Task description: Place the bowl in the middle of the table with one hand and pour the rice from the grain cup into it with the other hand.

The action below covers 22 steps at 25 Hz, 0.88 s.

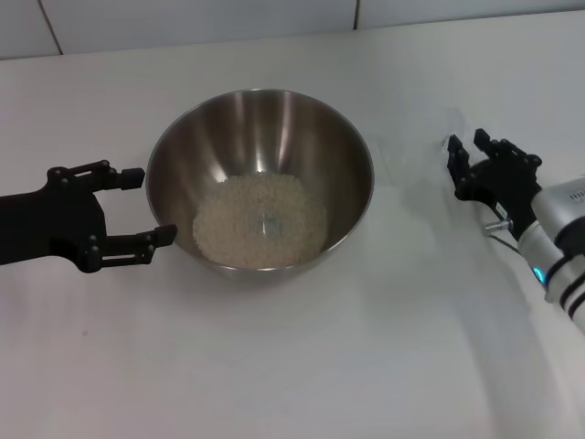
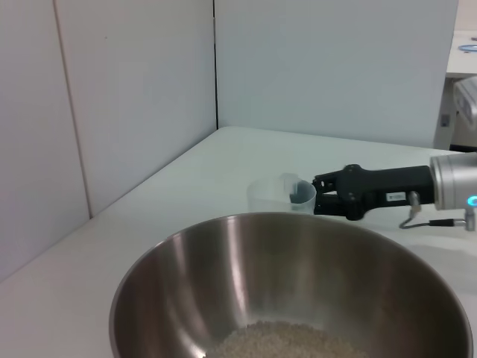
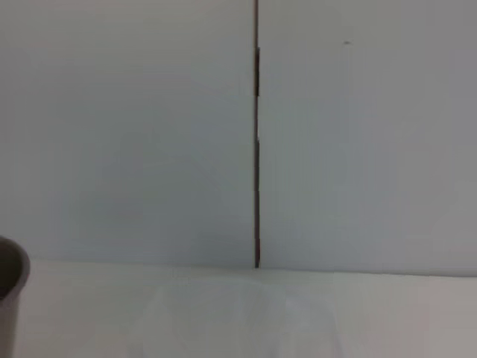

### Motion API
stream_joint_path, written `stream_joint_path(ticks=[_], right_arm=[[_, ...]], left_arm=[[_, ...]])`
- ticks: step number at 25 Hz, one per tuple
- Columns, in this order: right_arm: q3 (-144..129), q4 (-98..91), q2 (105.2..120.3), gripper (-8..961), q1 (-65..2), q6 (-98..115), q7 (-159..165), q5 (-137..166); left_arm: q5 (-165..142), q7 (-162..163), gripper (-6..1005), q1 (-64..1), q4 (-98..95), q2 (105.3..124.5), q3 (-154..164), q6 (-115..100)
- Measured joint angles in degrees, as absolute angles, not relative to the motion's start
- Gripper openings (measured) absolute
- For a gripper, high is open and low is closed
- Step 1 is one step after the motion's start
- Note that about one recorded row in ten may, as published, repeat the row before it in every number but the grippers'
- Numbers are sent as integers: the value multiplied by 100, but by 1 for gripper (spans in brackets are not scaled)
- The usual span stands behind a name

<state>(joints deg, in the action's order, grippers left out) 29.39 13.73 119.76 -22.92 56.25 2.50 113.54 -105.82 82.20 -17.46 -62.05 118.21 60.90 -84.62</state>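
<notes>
The bowl (image 1: 259, 137) stands on the table (image 1: 302, 366) near its middle, with a heap of rice (image 1: 260, 221) in its bottom. My left gripper (image 1: 157, 203) is open, its two fingers at the bowl's left side. The grain cup (image 2: 279, 195) stands upright and empty on the table to the right of the bowl. My right gripper (image 1: 467, 146) is just starting to open, with its fingertips at the cup's right edge; it also shows in the left wrist view (image 2: 317, 195). The bowl's edge shows in the right wrist view (image 3: 11, 287).
A white panelled wall (image 2: 134, 97) runs along the table's far edge. Bare tabletop lies in front of the bowl and between the bowl and the right arm.
</notes>
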Motion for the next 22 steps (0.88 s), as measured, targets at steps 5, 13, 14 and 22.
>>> stream_joint_path(ticks=[5, 13, 14, 22], right_arm=[[2886, 1740, 11936, 386, -1635, 6258, 248, 11431], [2554, 1577, 11887, 646, -616, 9743, 788, 11523], [2475, 1319, 11854, 665, -719, 10263, 962, 11639], [1953, -1304, 11822, 806, -2477, 10874, 3337, 12423]], left_arm=[[-10581, 8231, 835, -1749, -6205, 11812, 6090, -8473], [-10581, 8205, 835, -1731, -6195, 11819, 6090, -8472], [-10581, 8198, 835, -1731, -6187, 11819, 6090, -8466], [-10583, 8185, 835, -1723, -6075, 11823, 6090, -8454]])
